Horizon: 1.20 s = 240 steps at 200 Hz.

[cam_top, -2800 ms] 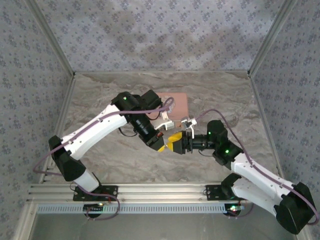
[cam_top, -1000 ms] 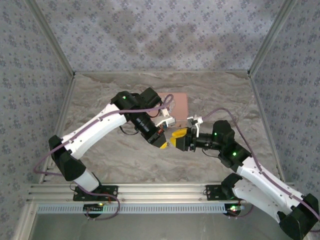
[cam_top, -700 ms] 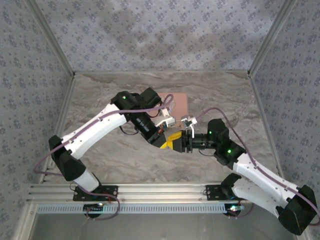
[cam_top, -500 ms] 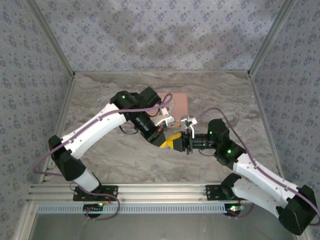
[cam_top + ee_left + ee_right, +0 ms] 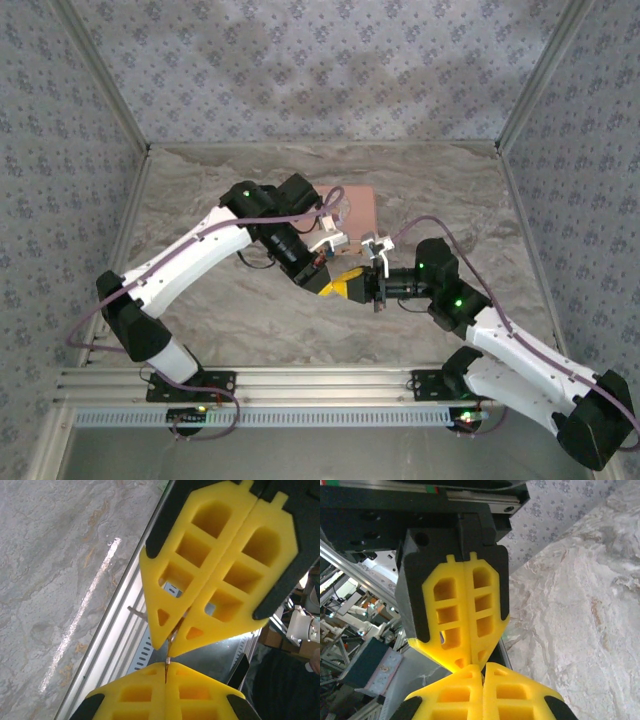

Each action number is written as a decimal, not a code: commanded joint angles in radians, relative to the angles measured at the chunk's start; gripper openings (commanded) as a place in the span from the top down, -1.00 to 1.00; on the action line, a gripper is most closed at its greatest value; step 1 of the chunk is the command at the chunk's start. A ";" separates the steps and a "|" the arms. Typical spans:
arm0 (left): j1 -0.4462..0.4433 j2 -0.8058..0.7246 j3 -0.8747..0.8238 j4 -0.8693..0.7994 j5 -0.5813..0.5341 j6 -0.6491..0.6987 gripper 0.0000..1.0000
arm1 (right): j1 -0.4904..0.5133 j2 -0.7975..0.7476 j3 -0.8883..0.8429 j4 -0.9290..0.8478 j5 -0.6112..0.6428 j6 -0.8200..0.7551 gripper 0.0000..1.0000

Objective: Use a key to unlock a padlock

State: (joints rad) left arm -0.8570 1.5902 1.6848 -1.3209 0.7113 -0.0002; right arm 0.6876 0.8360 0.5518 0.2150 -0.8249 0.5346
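My two grippers meet tip to tip above the middle of the table. The left gripper (image 5: 336, 288) reaches in from the left and the right gripper (image 5: 358, 286) from the right. In the left wrist view a thin silvery key (image 5: 170, 647) runs from the seam of my left gripper (image 5: 166, 667) up into the pinched tips of the right gripper (image 5: 172, 641). Both pairs of yellow fingers are shut on it. The right wrist view has the right gripper (image 5: 483, 668) closed against the left gripper's tips (image 5: 469, 661), with the key hidden there. The padlock is partly in view at the pink tin's front edge.
A pink rectangular tin (image 5: 358, 210) lies on the marble-patterned table (image 5: 200, 190) just behind the left wrist. Patterned walls enclose the back and both sides. An aluminium rail (image 5: 300, 385) runs along the near edge by the arm bases.
The right gripper, open a second ago, has shut at the left gripper's tips. The left arm has barely moved and stays shut.
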 commanded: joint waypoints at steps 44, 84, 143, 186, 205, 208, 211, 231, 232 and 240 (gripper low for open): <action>0.067 -0.080 -0.025 0.096 -0.003 -0.037 1.00 | 0.006 -0.009 0.021 -0.055 -0.009 -0.060 1.00; 0.076 -0.096 -0.028 0.116 0.025 -0.042 1.00 | 0.009 0.000 0.030 -0.039 0.013 -0.056 1.00; 0.086 -0.137 -0.067 0.168 0.049 -0.062 0.48 | -0.013 -0.023 0.034 0.013 0.146 -0.028 1.00; 0.196 -0.238 -0.171 0.328 0.008 -0.184 0.07 | -0.067 -0.031 0.031 -0.006 0.182 -0.023 1.00; 0.251 -0.298 -0.238 0.419 -0.029 -0.250 -0.11 | -0.085 -0.038 0.036 -0.030 0.200 -0.030 1.00; 0.258 -0.306 -0.248 0.430 -0.042 -0.261 -0.13 | -0.087 -0.040 0.037 -0.037 0.208 -0.032 1.00; 0.263 -0.314 -0.259 0.442 -0.050 -0.270 -0.13 | -0.091 -0.041 0.038 -0.041 0.213 -0.034 1.00; 0.286 -0.361 -0.348 0.543 -0.122 -0.346 -0.19 | -0.131 -0.038 0.050 -0.079 0.253 -0.040 1.00; 0.287 -0.364 -0.354 0.552 -0.126 -0.350 -0.20 | -0.132 -0.037 0.051 -0.080 0.254 -0.040 1.00; 0.287 -0.380 -0.407 0.611 -0.159 -0.391 -0.26 | -0.155 -0.031 0.059 -0.088 0.277 -0.037 1.00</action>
State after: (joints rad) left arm -0.5789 1.2560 1.3804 -0.8940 0.6525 -0.2592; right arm 0.5770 0.8093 0.5735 0.1787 -0.6205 0.5041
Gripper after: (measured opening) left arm 0.600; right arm 0.059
